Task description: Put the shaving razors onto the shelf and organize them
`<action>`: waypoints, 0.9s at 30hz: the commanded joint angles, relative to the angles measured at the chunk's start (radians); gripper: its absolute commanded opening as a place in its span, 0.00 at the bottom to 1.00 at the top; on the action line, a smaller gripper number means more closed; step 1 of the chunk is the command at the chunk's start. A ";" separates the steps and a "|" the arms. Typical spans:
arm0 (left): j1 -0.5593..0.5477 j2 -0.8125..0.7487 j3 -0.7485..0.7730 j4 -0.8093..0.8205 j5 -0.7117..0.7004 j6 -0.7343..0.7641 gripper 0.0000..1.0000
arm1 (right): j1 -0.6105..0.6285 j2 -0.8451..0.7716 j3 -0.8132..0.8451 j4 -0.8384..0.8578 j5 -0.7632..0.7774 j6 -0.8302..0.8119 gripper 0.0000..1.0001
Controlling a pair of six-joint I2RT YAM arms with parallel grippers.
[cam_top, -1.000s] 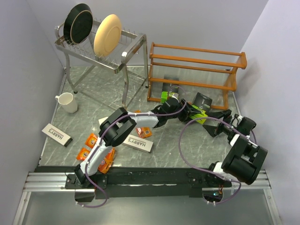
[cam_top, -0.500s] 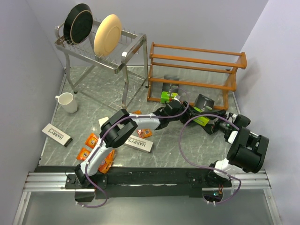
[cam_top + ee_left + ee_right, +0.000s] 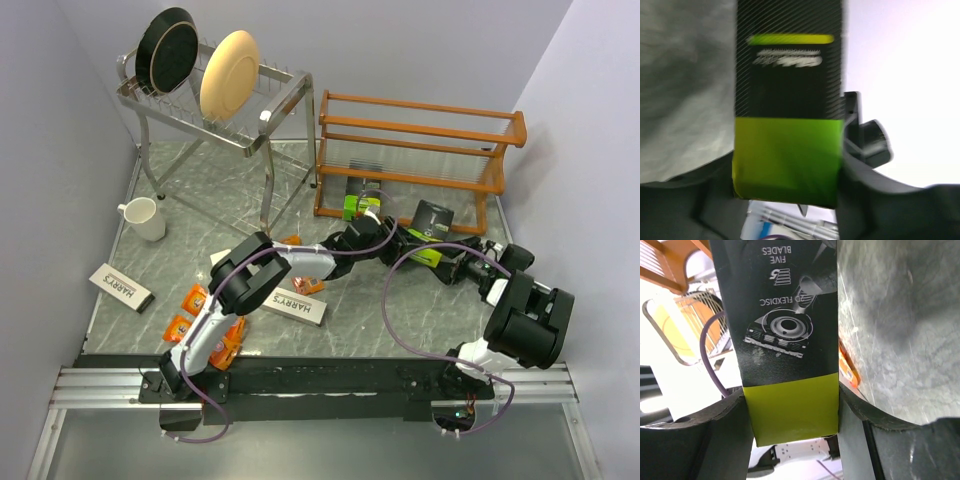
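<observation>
Shaving razors [image 3: 295, 305] in shop packs are spread over a gray marble table [image 3: 355, 315] in front of the orange-brown wooden shelf [image 3: 415, 147], which stands at the back right. The left gripper [image 3: 364, 213] reaches across to the foot of the shelf near its middle and is clamped on a black-and-green pack [image 3: 354, 203]. The wrist camera shows that pack squeezed between both fingers [image 3: 855, 180], lime end nearest the palm. Whether the pack touches the shelf's lowest rail cannot be told from above. The right gripper [image 3: 443, 252] grips the same black-and-green pack [image 3: 430, 222], its fingers [image 3: 725, 435] pressed against both long edges at the lime end. That pack, printed "FIVE BLADES", sits tilted in front of the shelf's right half. Two white boxes [image 3: 122, 287] lie flat on the table, one by the left wall and one beside the left arm's elbow. A third shows partly behind that arm. Flat orange packs [image 3: 195, 298] are clustered near the left arm's base, with others beside the middle box. A white mug [image 3: 145, 218] stands at the left, near a silver metal rack [image 3: 270, 110] holding a black plate [image 3: 165, 48] and a cream plate [image 3: 230, 72].
</observation>
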State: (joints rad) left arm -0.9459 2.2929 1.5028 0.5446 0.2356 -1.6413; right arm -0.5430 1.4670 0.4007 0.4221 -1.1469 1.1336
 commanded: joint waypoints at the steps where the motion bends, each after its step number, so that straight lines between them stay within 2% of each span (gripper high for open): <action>1: 0.010 -0.098 -0.042 0.078 0.085 0.147 0.73 | -0.031 -0.022 0.099 -0.075 0.062 -0.193 0.43; 2: 0.015 -0.111 -0.050 0.127 0.112 0.173 0.80 | -0.037 -0.013 0.128 -0.100 0.058 -0.218 0.43; 4: 0.021 -0.131 -0.088 0.185 0.148 0.204 0.85 | -0.040 0.021 0.168 -0.147 0.055 -0.294 0.42; 7: 0.025 -0.173 -0.142 0.287 0.188 0.259 0.99 | -0.041 0.082 0.239 -0.154 0.036 -0.337 0.42; 11: 0.036 -0.219 -0.147 0.307 0.301 0.411 1.00 | -0.041 0.185 0.314 -0.103 0.021 -0.339 0.44; 14: 0.038 -0.266 -0.171 0.318 0.367 0.544 0.99 | -0.038 0.269 0.393 -0.158 -0.004 -0.403 0.44; 17: 0.038 -0.324 -0.194 0.233 0.448 0.705 0.99 | -0.035 0.337 0.470 -0.239 -0.019 -0.492 0.44; 20: 0.035 -0.398 -0.248 0.102 0.502 0.885 0.99 | -0.015 0.381 0.512 -0.240 -0.040 -0.517 0.44; 22: 0.035 -0.440 -0.301 -0.015 0.508 0.999 1.00 | 0.000 0.401 0.530 -0.244 -0.050 -0.535 0.45; 27: 0.035 -0.559 -0.429 -0.158 0.464 1.129 1.00 | 0.038 0.463 0.582 -0.261 -0.053 -0.538 0.45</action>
State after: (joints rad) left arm -0.9085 1.8130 1.1290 0.5346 0.6811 -0.7101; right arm -0.5346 1.8915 0.9234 0.1616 -1.1366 0.6273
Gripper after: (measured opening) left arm 0.994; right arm 0.615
